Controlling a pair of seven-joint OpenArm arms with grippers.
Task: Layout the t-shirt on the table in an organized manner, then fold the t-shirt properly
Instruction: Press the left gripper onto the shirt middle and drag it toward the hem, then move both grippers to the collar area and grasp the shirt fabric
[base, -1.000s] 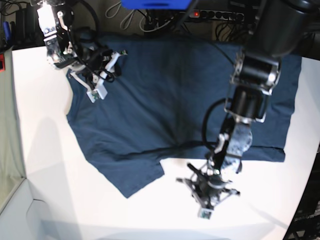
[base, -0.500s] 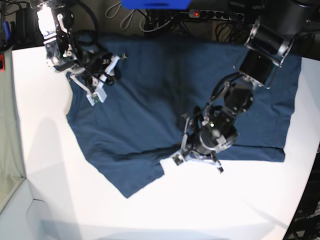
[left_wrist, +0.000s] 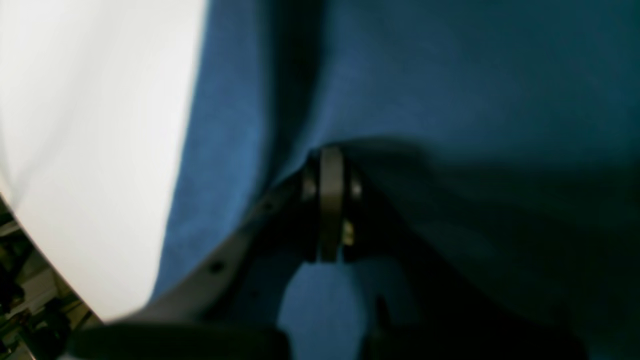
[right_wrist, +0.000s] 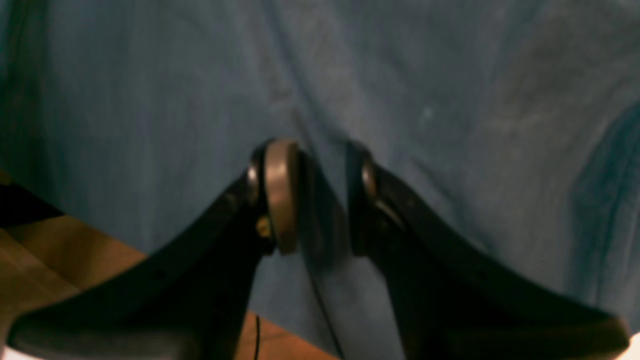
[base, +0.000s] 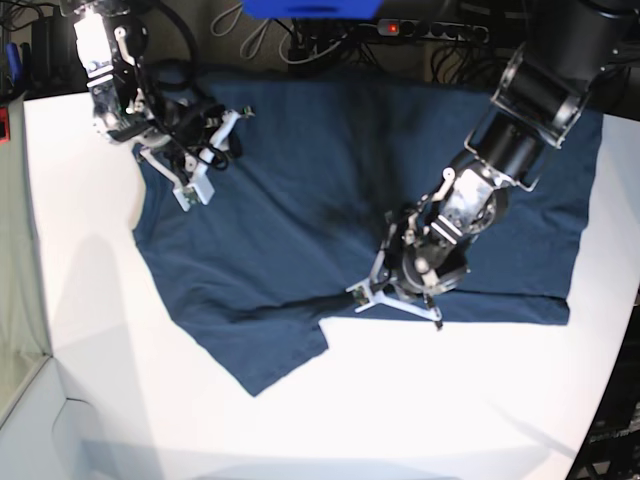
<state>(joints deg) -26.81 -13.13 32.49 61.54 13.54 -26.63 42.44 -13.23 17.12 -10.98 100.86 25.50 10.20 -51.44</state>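
Observation:
The dark navy t-shirt (base: 300, 200) lies spread across the white table (base: 100, 350), with one part jutting toward the front left. My left gripper (base: 358, 294) rests at the shirt's front edge beside a notch in the cloth. In the left wrist view this gripper (left_wrist: 330, 200) is shut, its tips against blue cloth (left_wrist: 450, 75) near bare table (left_wrist: 100, 125). My right gripper (base: 190, 192) sits over the shirt's back left corner. The right wrist view shows its fingers (right_wrist: 322, 195) partly apart on a dark ridge of cloth (right_wrist: 450, 75), with creases running into the gap.
A power strip with cables (base: 430, 30) and a blue object (base: 310, 8) lie behind the table's back edge. A red item (base: 3, 125) sits at the far left. Brown floor (right_wrist: 75, 265) shows beyond the cloth's edge in the right wrist view.
The left arm swung from the bare table in front up onto the shirt's front edge, its gripper staying shut. The right gripper has barely shifted.

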